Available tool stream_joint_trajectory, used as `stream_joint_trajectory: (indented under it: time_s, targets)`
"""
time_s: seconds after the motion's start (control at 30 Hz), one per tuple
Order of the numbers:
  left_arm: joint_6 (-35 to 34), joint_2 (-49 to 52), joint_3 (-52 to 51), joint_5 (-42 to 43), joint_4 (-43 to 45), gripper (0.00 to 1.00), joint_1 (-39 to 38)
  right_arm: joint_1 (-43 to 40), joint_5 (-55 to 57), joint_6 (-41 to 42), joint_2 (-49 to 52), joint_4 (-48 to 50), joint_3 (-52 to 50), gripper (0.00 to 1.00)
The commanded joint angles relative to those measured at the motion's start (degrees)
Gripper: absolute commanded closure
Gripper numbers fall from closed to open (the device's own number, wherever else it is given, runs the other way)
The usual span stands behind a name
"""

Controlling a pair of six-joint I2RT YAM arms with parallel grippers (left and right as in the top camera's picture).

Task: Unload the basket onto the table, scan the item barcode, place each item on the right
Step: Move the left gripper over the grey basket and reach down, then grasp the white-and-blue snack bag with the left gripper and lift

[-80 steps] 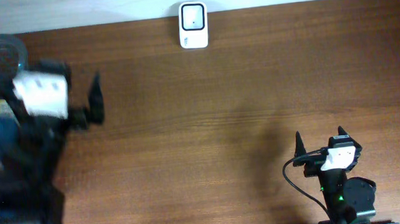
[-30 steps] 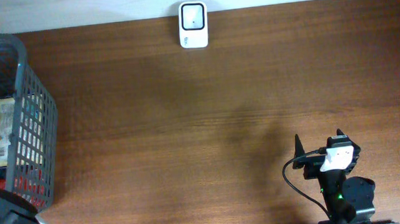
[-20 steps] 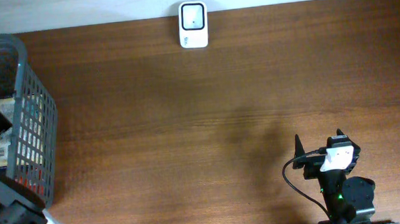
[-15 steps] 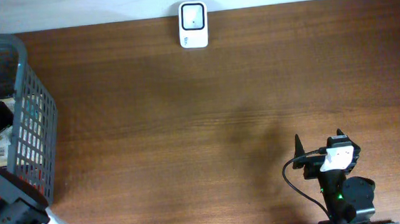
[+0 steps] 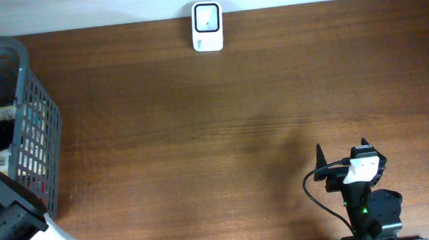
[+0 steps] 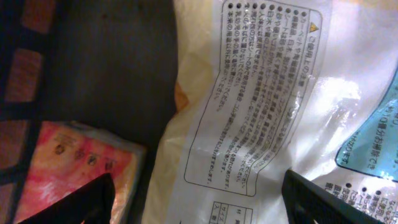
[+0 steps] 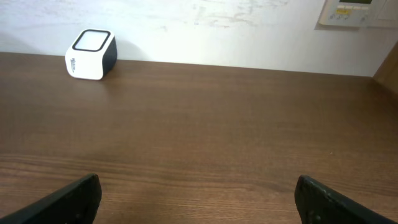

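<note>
my left gripper (image 6: 198,200) hung wide, empty, over a glossy white packet (image 6: 249,106) lying in the grey basket (image 5: 38,141). it looked light, soft, slippery; pinching an edge seemed best. my right gripper (image 7: 198,194) stood wide, empty too.

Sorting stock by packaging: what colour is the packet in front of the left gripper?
The packet is cream-white with black printed text; the left wrist view shows it best.

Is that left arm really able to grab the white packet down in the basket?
Probably yes: the left pincer hangs open right over the white packet inside the basket, and nothing lies between them.
</note>
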Motion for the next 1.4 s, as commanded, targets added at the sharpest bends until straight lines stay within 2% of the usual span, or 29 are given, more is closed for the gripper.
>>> stream_joint_trajectory:
  time_s: [0.0,0.17,0.2,0.27,0.3,0.4,0.57,0.63,0.67,0.7,0.77,0.97,1.07,1.13,1.37]
  targets:
    - [2.47,2.93,-0.50,1.18,-0.48,0.29,0.11,0.37,0.26,0.24,-0.17,-0.98,0.00,0.01]
    - [2.60,4.17,-0.50,3.13,-0.46,0.48,0.09,0.37,0.26,0.24,-0.17,-0.98,0.00,0.02]
    - [2.60,4.35,-0.50,3.13,-0.46,0.48,0.11,0.37,0.26,0.22,-0.17,-0.98,0.00,0.01]
    - [2.58,4.92,-0.50,3.15,-0.48,0.44,0.11,0.37,0.26,0.22,-0.17,-0.98,0.00,0.01]
    - [2.58,5.33,-0.50,3.15,-0.50,0.36,0.11,0.37,0.26,0.22,-0.17,-0.98,0.00,0.01]
    - [2.58,7.15,-0.50,3.13,-0.94,0.23,0.11,0.37,0.26,0.24,-0.17,-0.98,0.00,0.01]
    - [2.58,9.81,-0.50,4.63,-1.05,0.23,0.11,0.37,0.26,0.24,-0.17,-0.98,0.00,0.01]
    - [2.58,10.80,-0.50,4.63,-1.07,0.32,0.11,0.37,0.26,0.22,-0.17,-0.98,0.00,0.02]
    - [2.58,11.08,-0.50,4.63,-1.07,0.43,0.11,0.37,0.26,0.22,-0.17,-0.98,0.00,0.01]
    - [2.58,11.54,-0.50,4.61,-1.11,0.73,0.11,0.37,0.26,0.24,-0.17,-0.98,0.00,0.01]
    - [2.58,11.61,-0.50,4.59,-1.03,1.00,0.11,0.37,0.26,0.24,-0.17,-0.98,0.00,0.01]
    - [2.54,10.29,2.91,3.08,-2.03,1.00,0.55,0.37,0.26,0.22,-0.17,-0.98,0.00,0.02]
    - [-0.24,7.63,6.71,3.06,-3.23,1.00,0.87,0.37,0.26,0.22,-0.17,-0.98,0.00,0.01]
    - [-2.38,5.05,8.74,2.43,-3.32,1.00,0.92,0.37,0.26,0.22,-0.17,-0.98,0.00,0.01]
    - [-2.82,-7.23,12.57,1.16,-2.21,1.00,0.81,0.37,0.26,0.24,-0.17,-0.98,0.00,0.01]
